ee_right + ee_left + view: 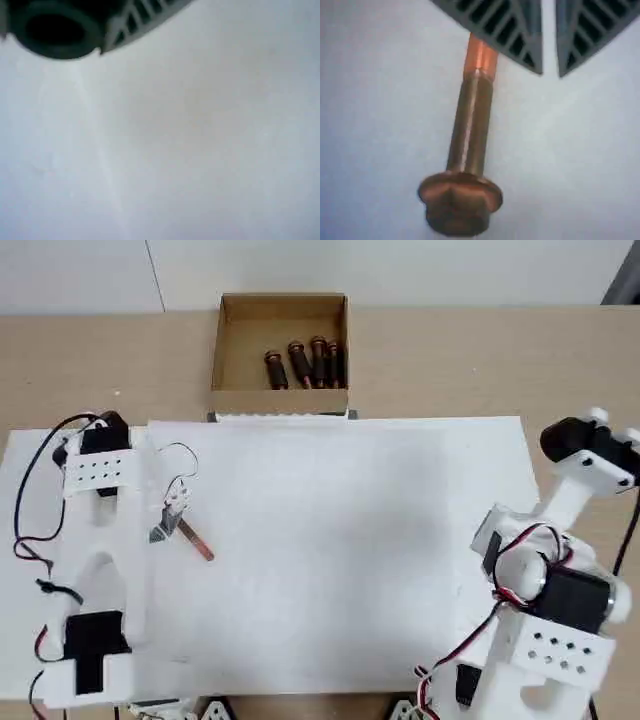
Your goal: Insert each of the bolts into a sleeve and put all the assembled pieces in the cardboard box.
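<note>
Bolt [470,135]: lies flat on white sheet [350,540]. Long axis runs away from left gripper [549,70], head at far end, tip beneath one finger. Fingers parted, grasping nothing. Cardboard box [280,400] well apart.

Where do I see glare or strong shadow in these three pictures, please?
Left wrist view: a bright glare streak on the copper-coloured metal bolt with a hexagonal flanged head, close to the dark ribbed pincer. High view: flat, even light on the white sheet, no hard shadows. Right wrist view: the same sheet evenly lit, without glare.
</note>
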